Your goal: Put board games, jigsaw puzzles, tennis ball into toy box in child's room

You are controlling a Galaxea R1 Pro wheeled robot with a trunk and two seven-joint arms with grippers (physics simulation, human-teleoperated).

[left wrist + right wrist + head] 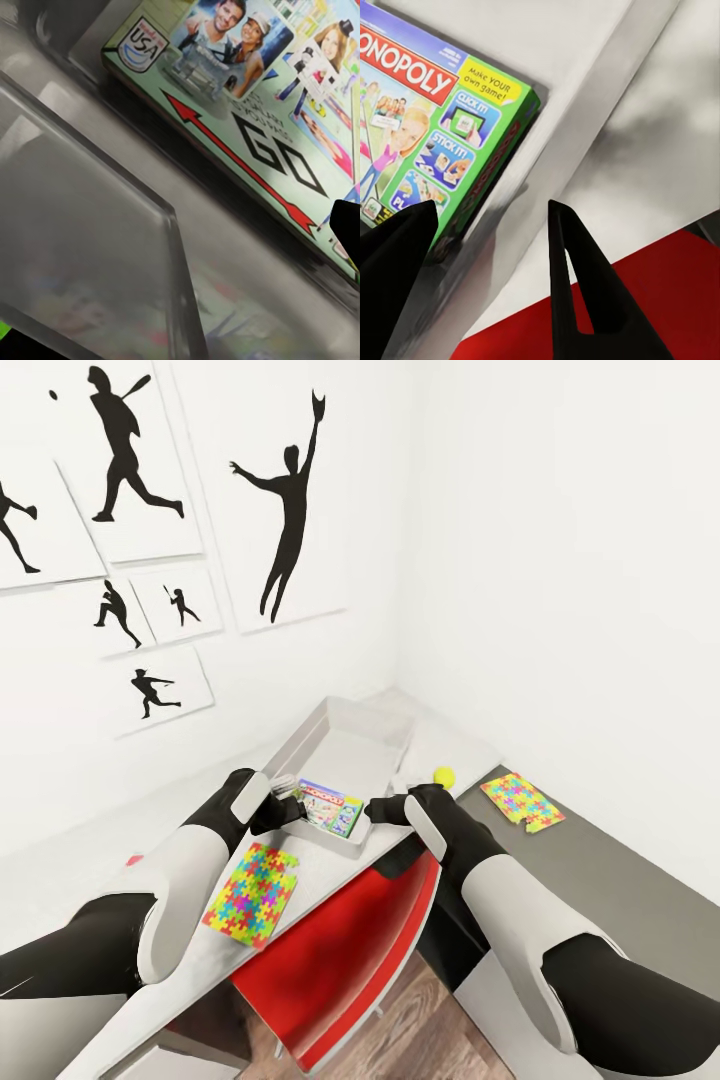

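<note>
One board game [331, 807] lying in the near end of the toy box [352, 732], two jigsaw puzzles [253, 891] [521, 801] on the table [330, 862], one tennis ball [444, 775] beside the box, right gripper [491, 225] fingers spread and empty, left gripper [283, 793] grip impossible to tell, one red chair [345, 950].

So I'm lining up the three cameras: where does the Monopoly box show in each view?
Head view: Monopoly box lies in the toy box's near end, between both grippers.
Left wrist view: upper right, GO arrow corner.
Right wrist view: upper left, green edge.
Shared landmark: the toy box's grey wall.
</note>
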